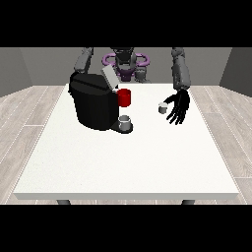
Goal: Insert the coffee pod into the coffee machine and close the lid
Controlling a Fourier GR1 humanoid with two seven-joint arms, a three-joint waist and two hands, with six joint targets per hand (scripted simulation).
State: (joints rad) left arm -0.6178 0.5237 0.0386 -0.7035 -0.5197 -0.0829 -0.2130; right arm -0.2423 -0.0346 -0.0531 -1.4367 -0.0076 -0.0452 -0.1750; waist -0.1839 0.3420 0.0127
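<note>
A black coffee machine [92,104] stands on the white table [128,162] at the left of middle, its grey lid [109,76] tilted up. A red holder [125,97] shows at its front, and a grey cup [125,122] sits on its base. The small grey coffee pod [162,108] stands on the table to the right. The hand at the view's right [179,106] hangs just right of the pod, fingers straight and pointing down, thumb near the pod but apart from it. The other hand is hidden behind the machine.
The table's right edge runs close beside the hand at the view's right. Wooden floor surrounds the table. The robot's torso [126,63] is behind the machine at the far edge.
</note>
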